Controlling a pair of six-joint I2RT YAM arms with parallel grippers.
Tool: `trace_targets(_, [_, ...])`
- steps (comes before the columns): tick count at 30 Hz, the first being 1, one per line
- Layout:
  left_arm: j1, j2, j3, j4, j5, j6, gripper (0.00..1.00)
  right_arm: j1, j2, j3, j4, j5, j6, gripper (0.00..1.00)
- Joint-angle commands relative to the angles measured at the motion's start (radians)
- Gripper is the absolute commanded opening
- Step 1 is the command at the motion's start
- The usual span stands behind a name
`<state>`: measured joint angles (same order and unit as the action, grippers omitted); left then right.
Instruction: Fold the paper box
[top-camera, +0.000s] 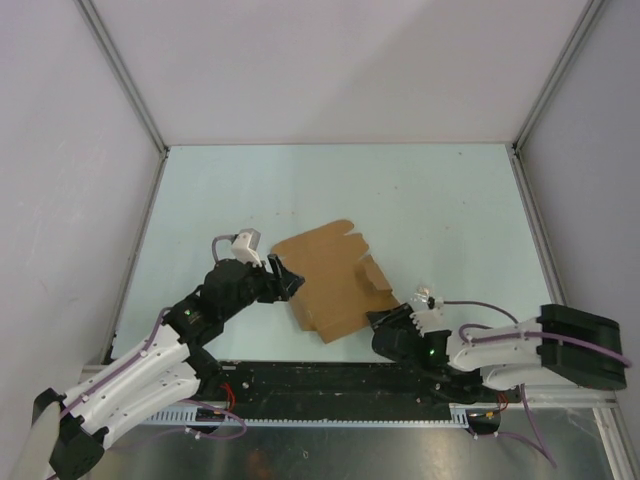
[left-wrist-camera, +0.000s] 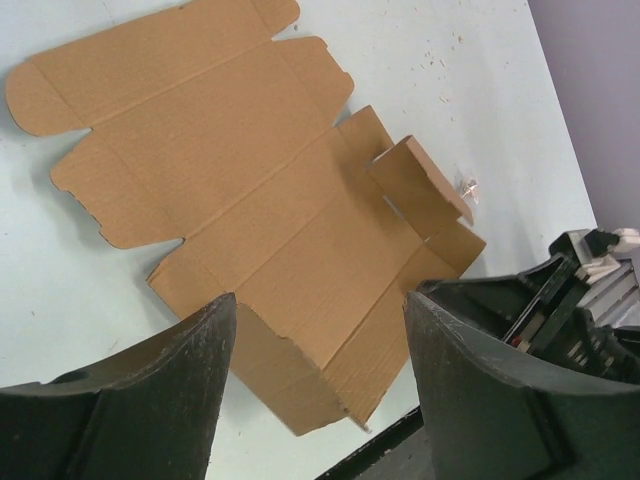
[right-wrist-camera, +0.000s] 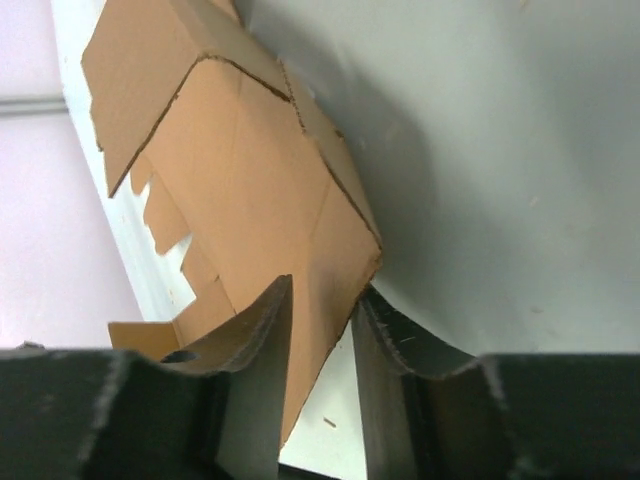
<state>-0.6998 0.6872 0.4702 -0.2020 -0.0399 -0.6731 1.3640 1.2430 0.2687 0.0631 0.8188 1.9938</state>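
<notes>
Both arms share 1 build, white shells on black joints: the left arm (top-camera: 140, 375) and the right arm (top-camera: 500, 350). A lilac cable (top-camera: 478, 305) runs along each, and 1 small green light (top-camera: 432, 351) glows on each black wrist housing. A pale grey camera block (top-camera: 245, 241) is mounted on the left wrist. The fingers (left-wrist-camera: 150, 400) are matte black and broad, with curved inner faces scuffed by pale specks.

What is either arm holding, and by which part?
The right gripper holds nothing yet, its fingers still apart around the box's near right edge; the left gripper is open, holding nothing.
</notes>
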Motion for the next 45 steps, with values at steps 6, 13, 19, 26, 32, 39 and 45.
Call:
trace_targets(6, [0.014, 0.003, 0.005, 0.013, 0.017, 0.014, 0.73, -0.303, -0.374, -0.005, -0.328, -0.125, -0.413, 0.18])
trace_targets(13, [0.019, 0.006, 0.004, 0.012, 0.023, 0.015, 0.73, -0.485, -0.523, -0.011, -0.37, -0.262, -0.614, 0.14])
trace_targets(19, [0.02, 0.003, 0.002, 0.009, 0.032, 0.014, 0.73, -0.505, -0.462, -0.016, -0.353, -0.382, -0.558, 0.46])
trace_targets(26, [0.022, 0.006, 0.011, 0.0, 0.032, 0.029, 0.73, -0.445, -0.403, -0.106, -0.195, -0.414, -0.452, 0.53])
trace_targets(32, [0.023, 0.028, 0.025, -0.005, 0.032, 0.029, 0.73, -0.427, -0.311, -0.183, 0.001, -0.397, -0.391, 0.53])
trace_targets(39, [0.025, 0.054, 0.045, -0.004, 0.032, 0.029, 0.73, -0.413, -0.219, -0.186, 0.098, -0.349, -0.382, 0.49])
trace_targets(45, [0.025, 0.043, 0.044, -0.004, 0.032, 0.033, 0.73, -0.414, -0.162, -0.18, 0.171, -0.319, -0.409, 0.42])
